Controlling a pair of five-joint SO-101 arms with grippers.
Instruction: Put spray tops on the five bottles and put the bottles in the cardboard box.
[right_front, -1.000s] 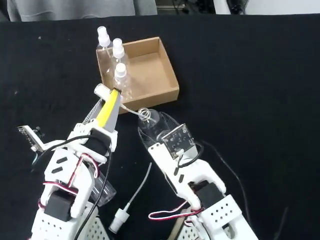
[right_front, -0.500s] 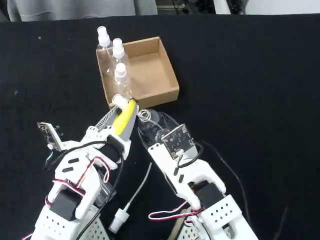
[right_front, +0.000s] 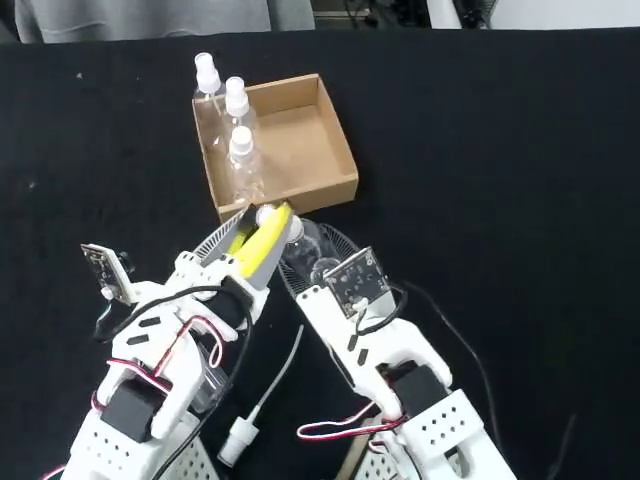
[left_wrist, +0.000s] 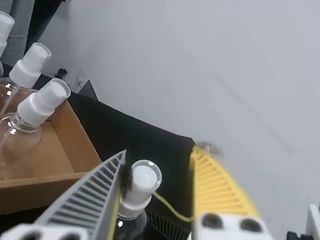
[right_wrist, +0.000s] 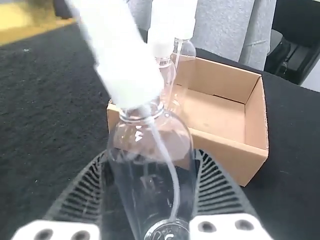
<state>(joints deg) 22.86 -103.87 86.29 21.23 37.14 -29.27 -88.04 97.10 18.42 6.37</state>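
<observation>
High view: black table (right_front: 500, 150) bears cardboard box (right_front: 310, 195), grey fabric (right_front: 150, 15) behind.

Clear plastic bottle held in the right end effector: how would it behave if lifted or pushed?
Probably light: the clear plastic bottle looks empty, only a thin dip tube inside. Its smooth round wall could slip or turn in the right end effector, shut around its body. Laid down, it would likely roll.

Three bottles (right_front: 240, 150) crowd one side of the box (right_front: 303, 140).
</observation>
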